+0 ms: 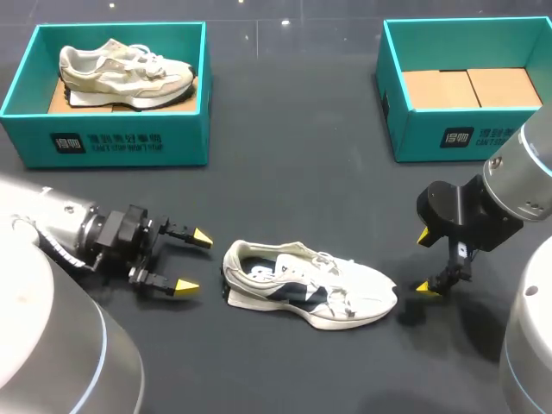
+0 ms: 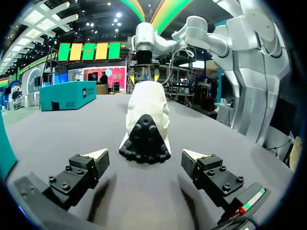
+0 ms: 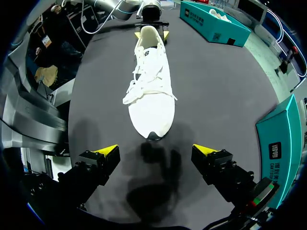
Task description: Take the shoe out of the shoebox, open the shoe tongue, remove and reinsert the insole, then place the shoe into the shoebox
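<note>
white lace-up sneaker point(image 1: 310, 293) on dark counter point(image 1: 293, 198) | left end effector point(image 1: 194, 261) by heel, right end effector point(image 1: 424, 262) by toe — both released, likely to brace it

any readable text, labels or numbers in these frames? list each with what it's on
left shoebox, front wall: white logo and two lines of print, too small and blurred to read reliably.
right shoebox, front wall: same kind of print, also too blurred to read.
white shoe: dark side mark, no legible letters.
No readable numbers or signs on anything else.
</note>
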### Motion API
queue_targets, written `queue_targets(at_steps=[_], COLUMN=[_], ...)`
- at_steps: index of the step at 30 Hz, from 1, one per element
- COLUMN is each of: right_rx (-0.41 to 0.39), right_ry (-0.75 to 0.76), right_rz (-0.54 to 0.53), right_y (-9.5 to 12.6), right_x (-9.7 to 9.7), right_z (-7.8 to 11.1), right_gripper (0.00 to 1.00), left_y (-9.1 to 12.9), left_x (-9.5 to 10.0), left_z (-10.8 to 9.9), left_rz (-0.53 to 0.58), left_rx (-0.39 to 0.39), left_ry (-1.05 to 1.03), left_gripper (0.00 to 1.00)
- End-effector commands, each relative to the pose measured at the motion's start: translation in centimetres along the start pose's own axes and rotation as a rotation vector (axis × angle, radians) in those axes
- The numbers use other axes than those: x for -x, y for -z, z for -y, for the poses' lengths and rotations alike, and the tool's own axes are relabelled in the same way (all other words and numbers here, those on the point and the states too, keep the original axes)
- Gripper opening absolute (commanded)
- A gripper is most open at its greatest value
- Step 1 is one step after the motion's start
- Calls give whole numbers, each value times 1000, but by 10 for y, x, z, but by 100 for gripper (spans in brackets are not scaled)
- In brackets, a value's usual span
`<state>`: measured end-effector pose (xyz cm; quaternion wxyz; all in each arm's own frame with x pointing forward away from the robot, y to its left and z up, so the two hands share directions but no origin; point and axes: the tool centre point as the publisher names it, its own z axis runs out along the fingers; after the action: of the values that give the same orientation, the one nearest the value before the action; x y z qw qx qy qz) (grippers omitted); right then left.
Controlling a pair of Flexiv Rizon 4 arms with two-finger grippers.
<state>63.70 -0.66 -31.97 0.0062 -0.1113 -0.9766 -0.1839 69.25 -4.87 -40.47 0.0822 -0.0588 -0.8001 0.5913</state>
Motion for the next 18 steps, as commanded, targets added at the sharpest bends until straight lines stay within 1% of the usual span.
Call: queue_targets(at_steps=[1,9,18], right_rx=[1,1,1], right_ry=[1,1,1], right_rz=[2,2,2], right_y=[0,0,0], right_x=[-1,-1,-1], right_z=[1,1,1], right_gripper=[100,100,100], left_y=[-6,-14,-24], left_x=[5,-2,-5], left_z=[-2,0,5], left_rz=[-22,-46,-29], left_rx=[-1,1,-9], left_ry=[1,2,5], left_gripper=[100,100,100])
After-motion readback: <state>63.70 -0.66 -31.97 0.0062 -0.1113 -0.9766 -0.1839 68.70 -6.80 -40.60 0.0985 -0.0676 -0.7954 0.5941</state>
